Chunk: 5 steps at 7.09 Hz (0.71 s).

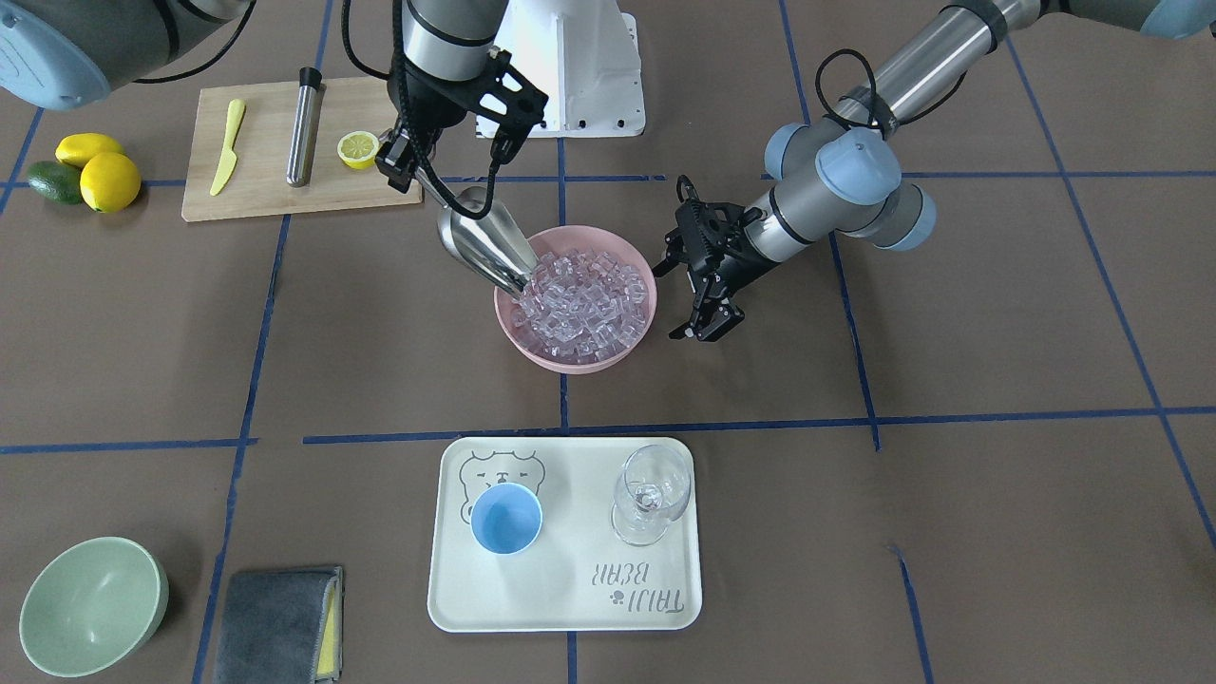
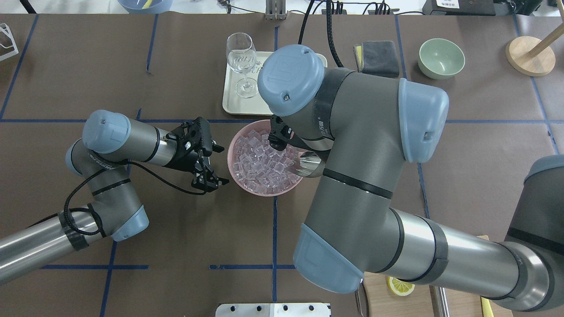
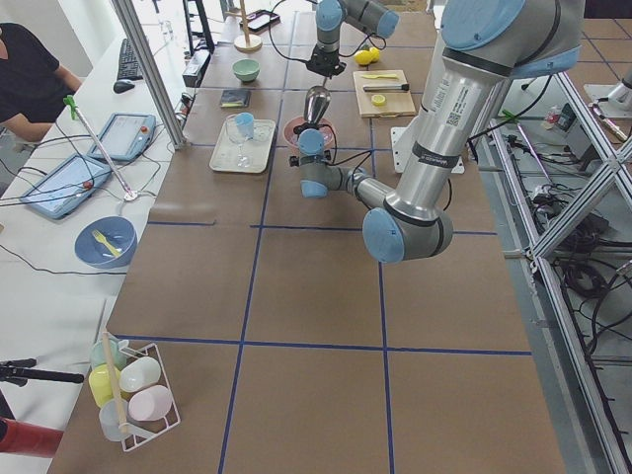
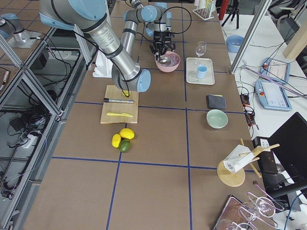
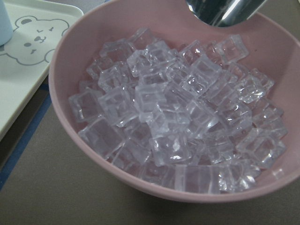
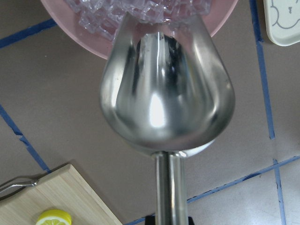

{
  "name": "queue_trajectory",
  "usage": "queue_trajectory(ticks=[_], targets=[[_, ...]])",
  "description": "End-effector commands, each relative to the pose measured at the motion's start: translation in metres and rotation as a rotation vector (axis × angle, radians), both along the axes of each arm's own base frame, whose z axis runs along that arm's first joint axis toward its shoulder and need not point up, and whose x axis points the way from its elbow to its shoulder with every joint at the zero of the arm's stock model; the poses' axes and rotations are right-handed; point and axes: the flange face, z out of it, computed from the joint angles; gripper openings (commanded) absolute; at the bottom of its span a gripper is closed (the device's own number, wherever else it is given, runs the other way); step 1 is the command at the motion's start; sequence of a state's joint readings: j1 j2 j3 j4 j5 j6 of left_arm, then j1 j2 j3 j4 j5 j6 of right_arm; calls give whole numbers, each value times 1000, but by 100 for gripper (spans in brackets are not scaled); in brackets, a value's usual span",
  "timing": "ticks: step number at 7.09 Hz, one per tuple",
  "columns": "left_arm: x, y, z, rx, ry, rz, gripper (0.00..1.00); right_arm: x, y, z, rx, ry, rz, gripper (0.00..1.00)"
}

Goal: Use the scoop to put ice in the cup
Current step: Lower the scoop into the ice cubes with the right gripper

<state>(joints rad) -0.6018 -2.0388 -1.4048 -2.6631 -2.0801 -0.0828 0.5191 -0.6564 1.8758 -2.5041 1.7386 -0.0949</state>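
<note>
**Right arm.** The right gripper [image 1: 404, 163] is clamped on the thin handle of the scoop [image 1: 484, 242]. The scoop slopes downward from the gripper. Its front lip hovers above the ice [image 1: 579, 294] at the edge of the pink bowl [image 1: 570, 364] nearest the cutting board. No cubes lie inside the trough.

**Left arm.** The left gripper [image 2: 215, 164] hangs just beside the pink bowl on the side opposite the scoop. Its fingers are spread apart. It is not touching the rim.

**Ice.** The clear cubes are heaped in the pink bowl and fill it close to the rim.

**Cup.** The light-blue cup [image 1: 506, 518] stands upright on the cream tray [image 1: 570, 589], over the printed bear face. The tray lies across a blue tape line from the bowl, on the side away from the robot. A clear wine glass [image 1: 651, 494] stands upright on the same tray, apart from the cup.

**Other items.** The wooden cutting board [image 1: 266, 195] carries a yellow-green knife [image 1: 226, 147], a steel rod with a black tip [image 1: 304, 128] and a half lemon [image 1: 358, 149].
</note>
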Motion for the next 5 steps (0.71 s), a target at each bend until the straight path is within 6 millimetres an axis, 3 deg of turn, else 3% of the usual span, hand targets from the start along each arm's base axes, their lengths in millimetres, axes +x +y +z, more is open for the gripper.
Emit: queue_trajectory(ticks=[1, 3, 5], targets=[[0, 1, 1, 3, 4, 2, 100, -13, -7, 5, -18, 34, -2, 0], [2, 4, 2, 2, 3, 7, 100, -43, -23, -15, -46, 68, -4, 0], [2, 4, 2, 2, 3, 7, 100, -46, -23, -17, -50, 62, -6, 0]])
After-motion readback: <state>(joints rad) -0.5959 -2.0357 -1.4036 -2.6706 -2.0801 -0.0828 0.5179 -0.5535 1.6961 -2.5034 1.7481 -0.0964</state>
